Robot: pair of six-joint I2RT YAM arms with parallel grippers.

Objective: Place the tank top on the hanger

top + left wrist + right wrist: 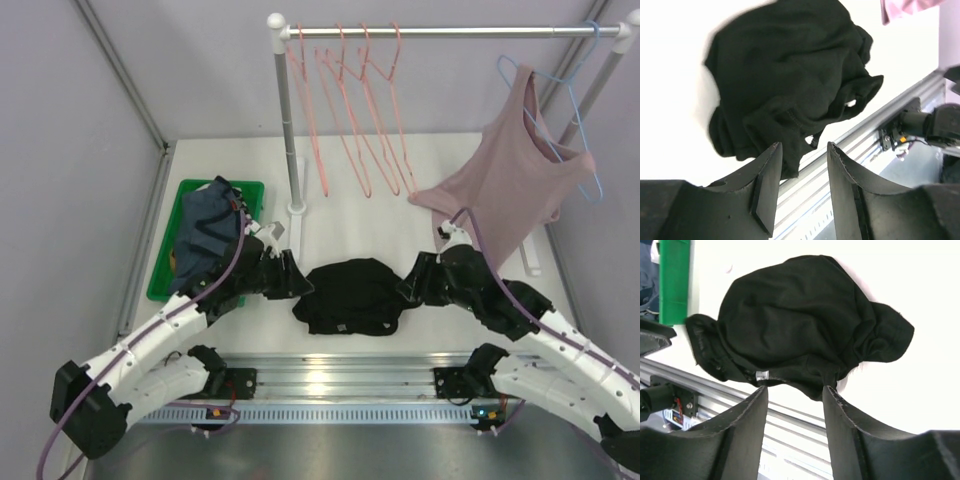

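1. My left gripper (802, 150) has its jaws partly spread with nothing between them. The edge of the top (790, 75) lies just off its left finger.
2. My right gripper (794, 390) is likewise parted and empty, and the top's edge is just ahead of its tips.
3. From above, the grippers flank the top at its 9 and 3 o'clock. I judge they are set to pinch it from both sides.
4. The top lies crumpled on the table (350, 220) with no strap plainly showing, so it likely needs spreading first.
5. A hanger (343, 125) hangs on the rail (450, 32) at the top's 12 o'clock, well apart. The pink top (510, 180) hangs at 2 o'clock.
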